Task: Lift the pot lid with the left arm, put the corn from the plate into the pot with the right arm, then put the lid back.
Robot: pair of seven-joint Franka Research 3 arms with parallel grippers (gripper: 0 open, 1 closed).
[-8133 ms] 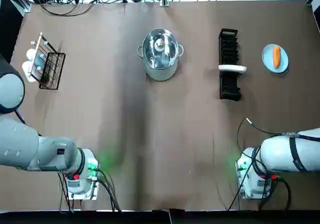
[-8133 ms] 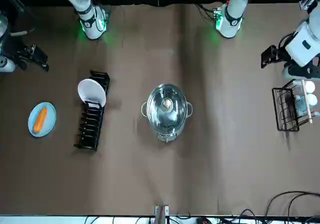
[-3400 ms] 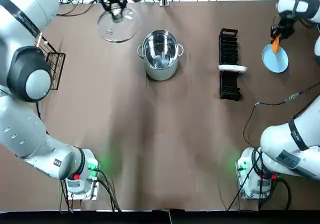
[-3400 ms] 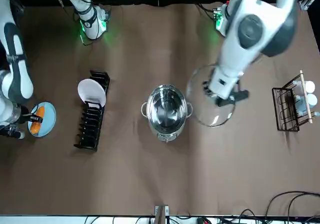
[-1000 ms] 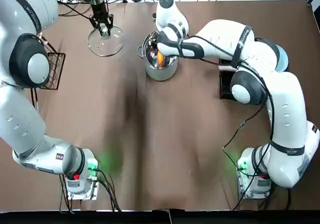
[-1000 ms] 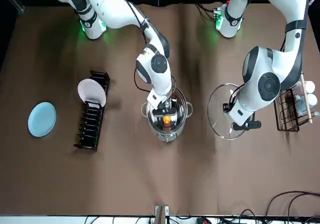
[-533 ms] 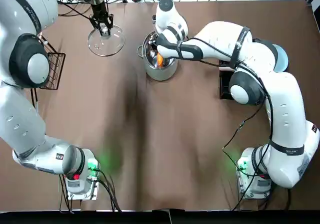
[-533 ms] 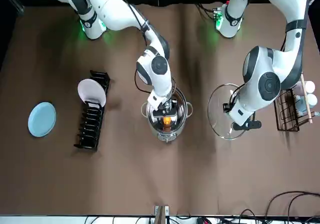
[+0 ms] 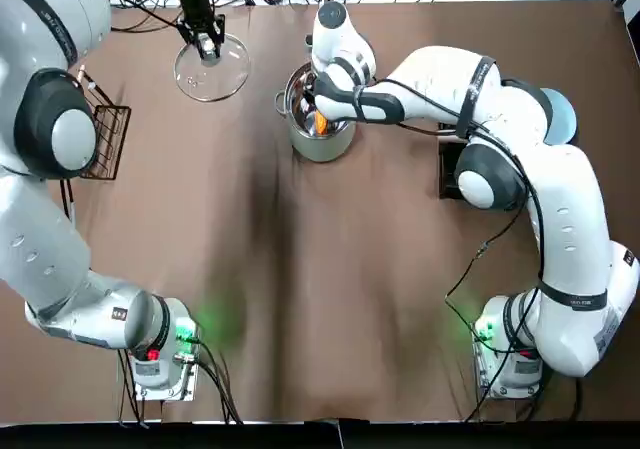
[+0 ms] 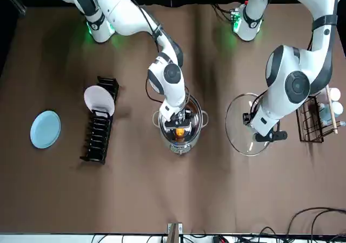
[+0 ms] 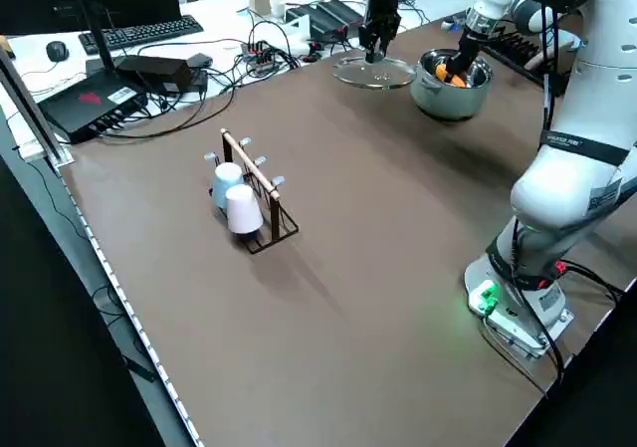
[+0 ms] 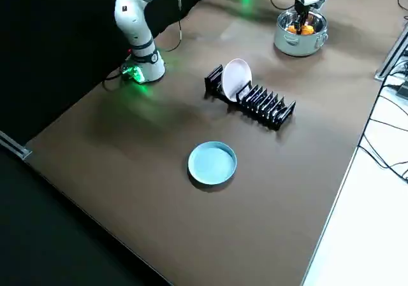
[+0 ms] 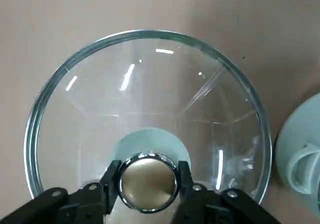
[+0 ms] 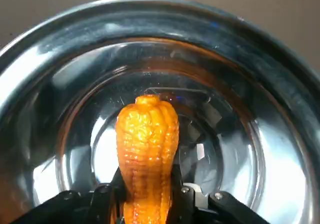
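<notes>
The right pincer (image 14: 146, 200) reaches down into the open steel pot (image 9: 321, 150) near the far edge of the tabletop (image 9: 330, 299), its two fingers clenched on the orange corn (image 14: 147, 146). The cob sticks out straight ahead from between the fingers, its free tip pointing at the pot's floor, well inside the rim. Whether the tip touches the bottom cannot be told.

To the pot's left, as the robot faces, the left pincer (image 13: 148, 184) grips the metal knob (image 13: 148, 180) of the glass lid (image 13: 145, 84) from above, one finger on each side. The lid is held level, dome up, beside the pot and apart from it. Whether its rim rests on the tabletop cannot be told.

Off to the robot's right lies the blue plate (image 12: 212, 163) with nothing on it, beyond a black dish rack (image 10: 98, 136) holding one white plate (image 10: 99, 100). A wire rack (image 11: 261, 208) with cups stands at the robot's far left.
</notes>
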